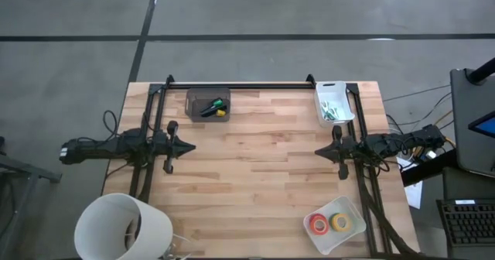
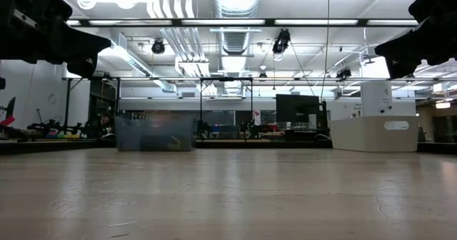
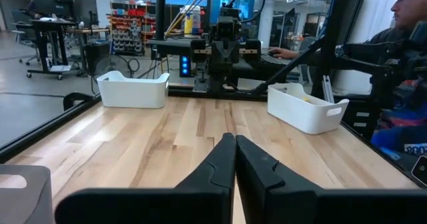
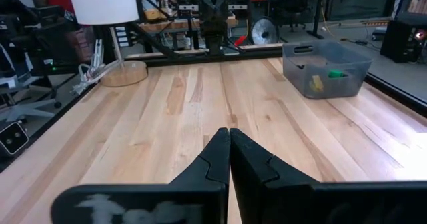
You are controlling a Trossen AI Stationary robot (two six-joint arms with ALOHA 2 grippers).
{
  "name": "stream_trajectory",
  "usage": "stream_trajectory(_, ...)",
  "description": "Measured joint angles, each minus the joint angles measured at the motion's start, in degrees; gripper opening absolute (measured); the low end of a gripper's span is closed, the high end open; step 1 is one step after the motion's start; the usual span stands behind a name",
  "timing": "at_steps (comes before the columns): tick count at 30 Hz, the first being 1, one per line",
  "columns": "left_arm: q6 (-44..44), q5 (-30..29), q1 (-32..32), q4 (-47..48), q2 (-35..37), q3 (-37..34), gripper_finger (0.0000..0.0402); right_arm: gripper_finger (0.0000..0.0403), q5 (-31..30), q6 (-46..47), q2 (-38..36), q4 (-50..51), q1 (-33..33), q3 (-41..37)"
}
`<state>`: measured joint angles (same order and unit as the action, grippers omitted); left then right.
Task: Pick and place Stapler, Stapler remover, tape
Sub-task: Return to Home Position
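While your left gripper and right gripper sit pressed together, empty, the stapler near the left one looks stiff, slick; pinch its sides.

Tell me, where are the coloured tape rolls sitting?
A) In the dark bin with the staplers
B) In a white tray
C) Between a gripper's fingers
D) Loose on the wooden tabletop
B: the tape rolls lie side by side in the white tray at the table corner on the right arm's side, far from the dark bin.
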<state>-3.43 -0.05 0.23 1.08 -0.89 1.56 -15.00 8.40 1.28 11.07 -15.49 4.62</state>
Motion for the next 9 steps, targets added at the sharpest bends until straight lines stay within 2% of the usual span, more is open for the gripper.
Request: stream_trajectory(9, 0.01, 0.0, 0.0, 0.0, -0.01, 0.02, 0.0018, 0.0008, 0.02, 0.09, 0.0, -0.02, 0.0, 0.02)
